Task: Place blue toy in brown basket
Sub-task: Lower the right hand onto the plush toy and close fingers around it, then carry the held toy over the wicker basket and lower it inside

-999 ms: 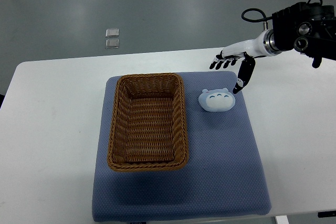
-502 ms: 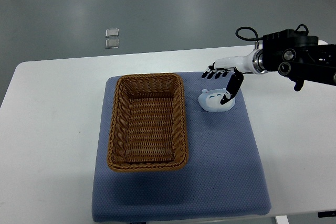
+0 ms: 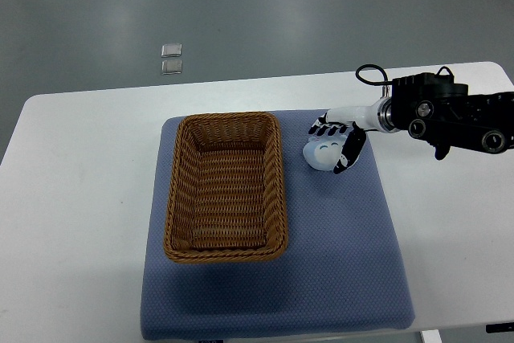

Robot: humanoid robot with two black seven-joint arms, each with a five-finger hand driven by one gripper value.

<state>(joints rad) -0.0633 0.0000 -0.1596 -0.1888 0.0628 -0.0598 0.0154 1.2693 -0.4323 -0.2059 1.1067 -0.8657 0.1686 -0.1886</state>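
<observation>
A white table [image 3: 72,166] carries a blue mat [image 3: 337,263], both beneath the right hand [image 3: 337,139]. A brown basket [image 3: 226,186] stands left of it. The hand's fingers are open over the blue toy [image 3: 323,153] on the mat beside the basket.

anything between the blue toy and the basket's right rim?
Only bare blue mat, per the top view. The blue toy, under the right hand, sits just right of the brown basket.
</observation>
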